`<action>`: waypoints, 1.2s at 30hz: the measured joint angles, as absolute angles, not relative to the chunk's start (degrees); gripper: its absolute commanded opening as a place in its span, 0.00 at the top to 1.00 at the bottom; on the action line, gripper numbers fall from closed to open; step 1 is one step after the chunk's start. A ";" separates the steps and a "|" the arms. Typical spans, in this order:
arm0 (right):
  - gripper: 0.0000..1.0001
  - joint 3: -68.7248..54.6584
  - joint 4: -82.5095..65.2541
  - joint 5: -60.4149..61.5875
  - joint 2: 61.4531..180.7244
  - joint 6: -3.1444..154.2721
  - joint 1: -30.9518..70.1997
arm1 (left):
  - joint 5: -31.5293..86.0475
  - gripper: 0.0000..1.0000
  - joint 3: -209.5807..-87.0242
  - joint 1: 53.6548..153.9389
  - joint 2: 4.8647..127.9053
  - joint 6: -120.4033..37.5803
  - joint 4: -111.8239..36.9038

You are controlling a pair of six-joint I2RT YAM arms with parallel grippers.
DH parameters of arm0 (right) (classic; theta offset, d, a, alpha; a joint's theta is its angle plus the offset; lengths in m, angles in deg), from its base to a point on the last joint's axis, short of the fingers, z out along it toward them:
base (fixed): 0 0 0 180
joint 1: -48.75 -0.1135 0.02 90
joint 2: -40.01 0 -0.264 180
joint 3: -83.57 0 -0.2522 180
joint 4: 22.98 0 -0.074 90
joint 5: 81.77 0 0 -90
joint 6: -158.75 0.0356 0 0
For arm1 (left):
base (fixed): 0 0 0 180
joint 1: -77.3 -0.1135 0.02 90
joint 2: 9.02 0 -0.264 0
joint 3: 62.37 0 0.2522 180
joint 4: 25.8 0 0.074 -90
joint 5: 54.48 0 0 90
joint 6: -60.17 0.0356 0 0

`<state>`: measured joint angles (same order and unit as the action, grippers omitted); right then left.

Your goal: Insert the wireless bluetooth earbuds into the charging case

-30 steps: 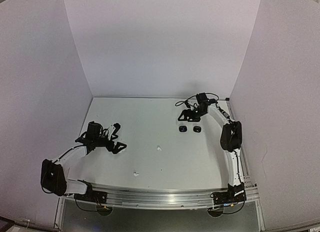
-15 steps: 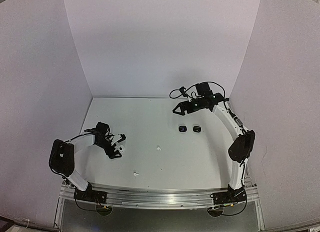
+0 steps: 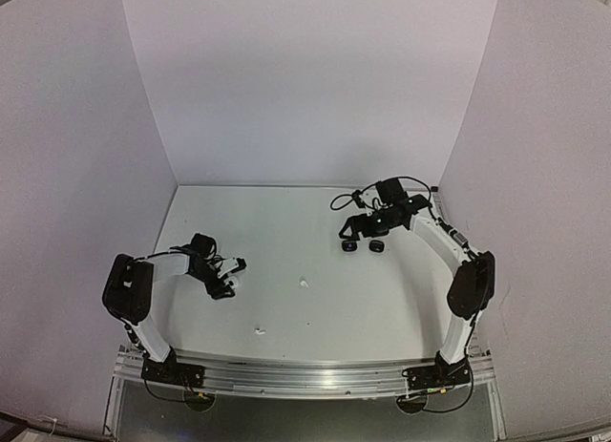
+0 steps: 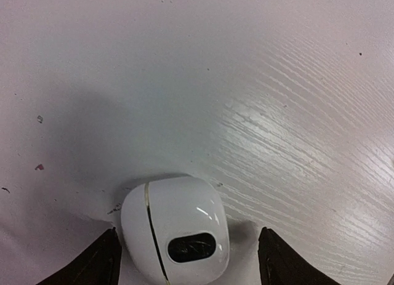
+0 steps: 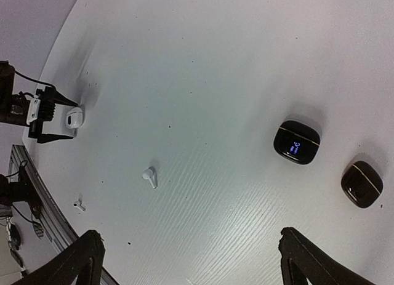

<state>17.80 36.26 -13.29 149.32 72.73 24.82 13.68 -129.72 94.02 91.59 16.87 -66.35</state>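
Since a second ago, the left arm's elbow has been moved forward, away from the front rail, while the left gripper (image 3: 229, 275) has been kept at almost the same spot on the table (image 3: 286, 213). The right gripper (image 3: 355, 230) is held high above the table, to one side of the two black cases, one (image 3: 349, 244) beside the other (image 3: 376, 244). Neither case has been shifted. Two white earbuds are counted from above, one mid-table (image 3: 305, 283) and one nearer the front rail (image 3: 258, 330), both left where they lay.

From the left wrist, one white case (image 4: 175, 226) is seen lying closed on the table between the fingers (image 4: 280, 266). One finger is set almost against it and a clear gap is left at the other, so the jaws are released around it, not clamped.

From the right wrist, the right gripper (image 5: 189, 232) is spread wide with only bare table between its fingers. Two black cases are counted, one with a lit blue display (image 5: 297, 141) and one dark (image 5: 362, 184). Both earbuds (image 5: 149, 177) (image 5: 79, 205) are seen loose on the table, well apart from every case. The white case (image 5: 74, 117) is seen between the left gripper's fingers.
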 measured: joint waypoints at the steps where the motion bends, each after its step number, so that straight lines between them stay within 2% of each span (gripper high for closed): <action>1: 0.06 17.78 36.10 -13.21 149.00 72.91 24.67 | 13.71 0.41 -129.72 94.16 91.79 16.87 -65.48; 4: 0.06 17.78 34.97 -13.15 148.08 73.38 24.22 | 13.71 0.62 -129.72 94.40 92.30 16.49 -63.69; 7: 0.06 17.78 34.20 -13.10 147.77 73.79 23.75 | 13.63 0.90 -129.71 94.52 92.43 16.07 -62.40; 10: 0.07 17.79 33.93 -12.84 147.77 74.52 23.32 | 12.85 1.00 -129.68 94.60 92.37 16.37 -61.74; 18: 0.08 19.05 32.20 -11.45 148.91 80.34 19.08 | 10.70 1.00 -129.67 94.62 89.92 20.24 -63.37; 24: 0.13 24.79 28.56 -12.47 156.62 87.83 11.19 | 5.45 1.00 -127.04 94.67 77.51 28.61 -62.15; 30: 0.24 29.13 23.45 -16.66 163.79 94.40 4.43 | 1.54 1.00 -124.43 96.95 66.01 36.05 -61.30; 34: 0.27 30.62 17.78 -20.34 166.49 97.92 0.80 | 1.52 1.00 -124.39 99.00 64.58 37.96 -61.03; 36: 0.31 31.93 15.60 -21.64 167.86 99.27 -0.70 | 1.59 1.00 -124.40 99.86 64.42 38.27 -61.04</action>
<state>31.93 15.60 -21.64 167.86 99.27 -0.70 1.59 -124.40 99.86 64.42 38.27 -61.04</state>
